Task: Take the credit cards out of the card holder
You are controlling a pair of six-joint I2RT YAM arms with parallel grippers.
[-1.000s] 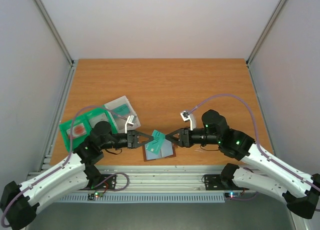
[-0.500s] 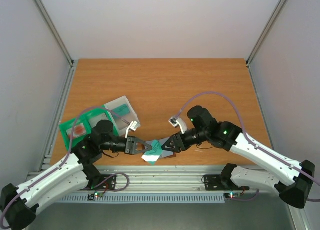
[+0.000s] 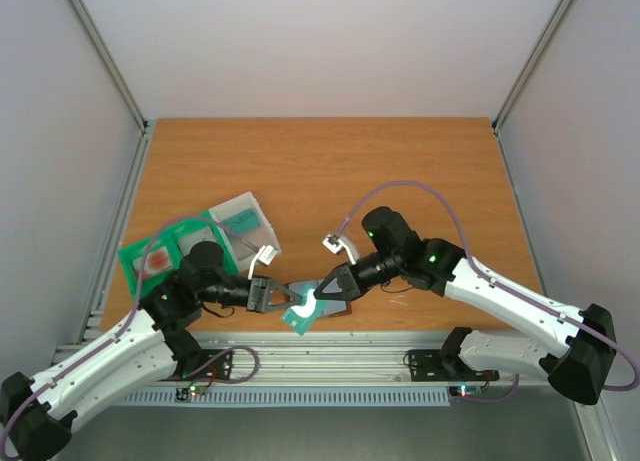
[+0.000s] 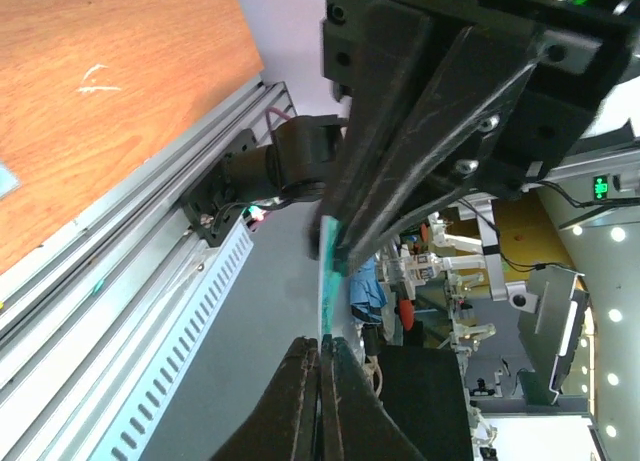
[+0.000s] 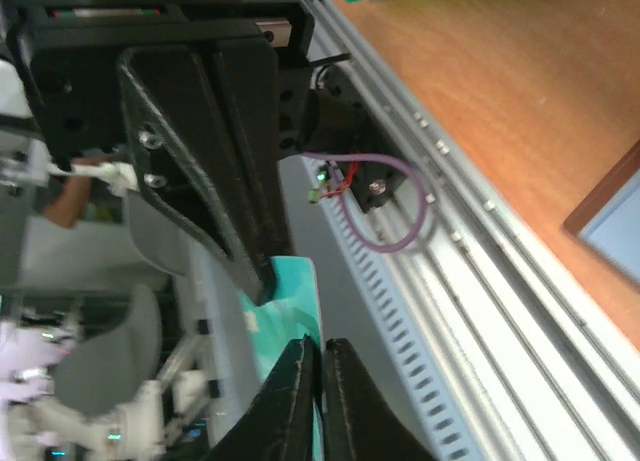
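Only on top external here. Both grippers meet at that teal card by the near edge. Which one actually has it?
Observer: The left wrist view shows the left gripper shut on the teal card, seen edge-on.
Operator: And the right?
Observer: Its wrist view shows the right gripper clamped on the same card, opposite the left one.
Operator: Where's the card holder? The arm hides it for me.
Observer: The right wrist view shows a corner of the card holder lying on the table, apart from the card.

overhead; wrist views share teal card (image 5: pixel 295 301)
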